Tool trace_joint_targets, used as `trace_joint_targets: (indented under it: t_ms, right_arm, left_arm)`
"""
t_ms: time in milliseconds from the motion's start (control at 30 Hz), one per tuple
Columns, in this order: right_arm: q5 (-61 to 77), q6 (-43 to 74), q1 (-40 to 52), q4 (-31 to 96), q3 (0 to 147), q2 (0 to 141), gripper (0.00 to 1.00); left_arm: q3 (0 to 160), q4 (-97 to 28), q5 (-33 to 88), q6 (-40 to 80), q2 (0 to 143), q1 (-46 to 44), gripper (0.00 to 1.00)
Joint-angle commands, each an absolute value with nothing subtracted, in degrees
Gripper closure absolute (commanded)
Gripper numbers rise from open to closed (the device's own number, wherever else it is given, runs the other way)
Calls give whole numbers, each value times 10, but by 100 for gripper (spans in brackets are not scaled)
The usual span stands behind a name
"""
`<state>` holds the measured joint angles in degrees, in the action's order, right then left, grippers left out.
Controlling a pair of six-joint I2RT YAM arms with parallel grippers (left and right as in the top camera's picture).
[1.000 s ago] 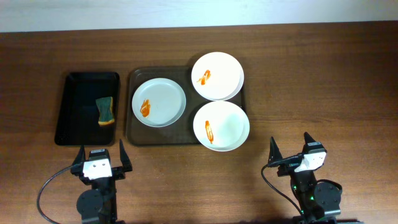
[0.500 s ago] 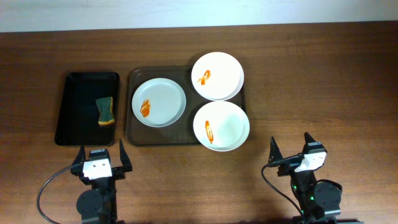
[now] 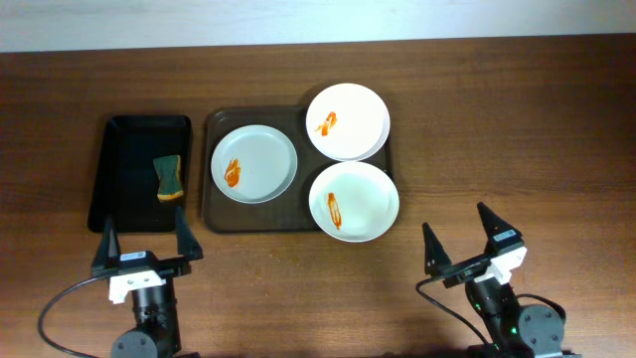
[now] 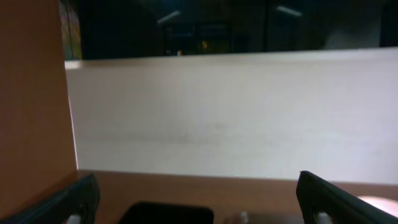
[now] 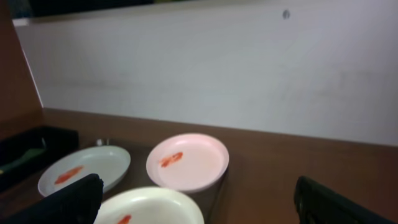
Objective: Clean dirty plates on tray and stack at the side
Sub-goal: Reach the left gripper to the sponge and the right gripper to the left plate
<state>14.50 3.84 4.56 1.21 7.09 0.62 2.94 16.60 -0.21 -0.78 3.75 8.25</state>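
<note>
Three white plates with orange-red smears sit on the dark brown tray (image 3: 218,214): a left plate (image 3: 254,163), a back right plate (image 3: 347,121) and a front right plate (image 3: 354,202). All three also show in the right wrist view: the left plate (image 5: 84,169), the back one (image 5: 188,161), the front one (image 5: 149,205). My left gripper (image 3: 145,242) is open and empty near the front edge, left of the tray. My right gripper (image 3: 462,240) is open and empty, right of and nearer than the front plate.
A smaller black tray (image 3: 130,145) stands left of the brown tray and holds a green and yellow sponge (image 3: 169,178). The left wrist view shows the black tray's edge (image 4: 166,213) and a pale wall behind the table.
Both grippers are just as open as before, and both arms have shifted slightly. The plates, trays and sponge have not moved.
</note>
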Motion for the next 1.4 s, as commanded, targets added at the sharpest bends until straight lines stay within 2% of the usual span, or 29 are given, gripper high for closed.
trace_joint_targets:
  t_ms: [0, 100, 233, 333, 467, 667, 733, 833, 900, 1000, 1100, 1133, 1233, 1367]
  right_arm:
    - [143, 34, 44, 10, 123, 4, 2]
    - [145, 34, 44, 10, 180, 48, 2]
    - [175, 34, 44, 22, 317, 215, 2]
    - [221, 34, 44, 99, 472, 404, 2]
    - [311, 32, 44, 322, 719, 689, 2]
    - [348, 35, 46, 356, 742, 843, 2]
    - [343, 47, 53, 355, 742, 856, 2]
    - [232, 96, 126, 352, 766, 867, 2]
    - [203, 120, 185, 352, 814, 907, 2]
    - [192, 171, 260, 355, 935, 1045, 2]
    - [181, 220, 287, 373, 1005, 1161, 1]
    - [179, 244, 293, 366, 1005, 1190, 4]
    - [115, 250, 323, 335, 1005, 1255, 25]
    - [41, 263, 353, 321, 1005, 1275, 43]
  left_arm:
    - [120, 172, 5, 4, 106, 83, 1]
    - [213, 200, 13, 4, 231, 83, 1]
    - [350, 171, 62, 4, 376, 83, 1]
    - [437, 70, 82, 4, 439, 83, 1]
    - [602, -147, 83, 4, 559, 83, 1]
    - [628, -372, 127, 4, 656, 83, 1]
    - [628, -372, 129, 5, 673, 83, 1]
    - [701, -408, 131, 26, 757, 83, 1]
    - [818, -473, 127, 21, 850, 83, 1]
    - [960, -519, 107, 22, 944, 83, 1]
    - [987, -514, 42, 21, 951, 83, 1]
    - [987, -510, 42, 21, 951, 83, 1]
    - [987, -511, 43, 22, 951, 83, 1]
    - [987, -511, 43, 22, 951, 83, 1]
